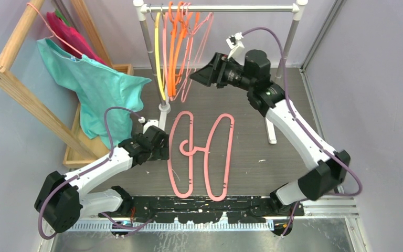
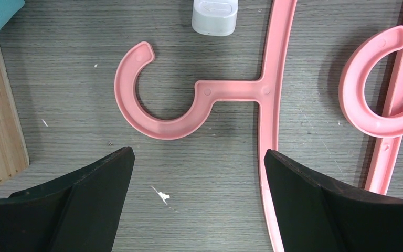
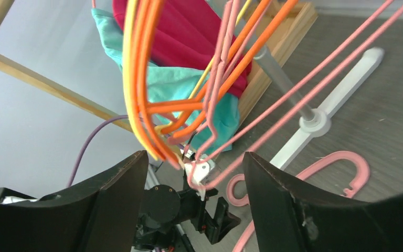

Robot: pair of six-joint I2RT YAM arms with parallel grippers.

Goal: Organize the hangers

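Grey wood-grain tabletop [image 1: 252,131] under pale walls, with a white rail [image 1: 225,8] across the back. Most of the hangers [image 1: 172,58] up on that rail, bunched at its left end: yellow, orange, pink, lower bars crossing one another. Level with those bars, the right gripper [image 1: 202,73]: released, jaws wide, nothing pinched, yet with orange and pink bars hanging close in front of the gap between its fingers [image 3: 110,205]. Likely trouble there: a careless pull-back catching a bar, swinging the bunch, tangling it further or tipping a hook off the rail. Down on the table, two more to go. Left gripper [image 1: 155,144] low over the hook of one pink hanger [image 2: 157,127], jaws apart and empty, the hook flat on bare wood between them. Just beside it, the hook of the second pink hanger [image 2: 378,126] lying across the first one's far bar. Probable snag: lifting the first and dragging the second along, or dropping both. Also hard to pinch, so thin and flat against the surface. Close by, a white foot [image 2: 215,16] of the rack, near enough to bump. Off to the left, clear of both arms, a teal garment [image 1: 99,89] and a magenta garment [image 1: 78,37] draped on a wooden frame [image 1: 31,100].
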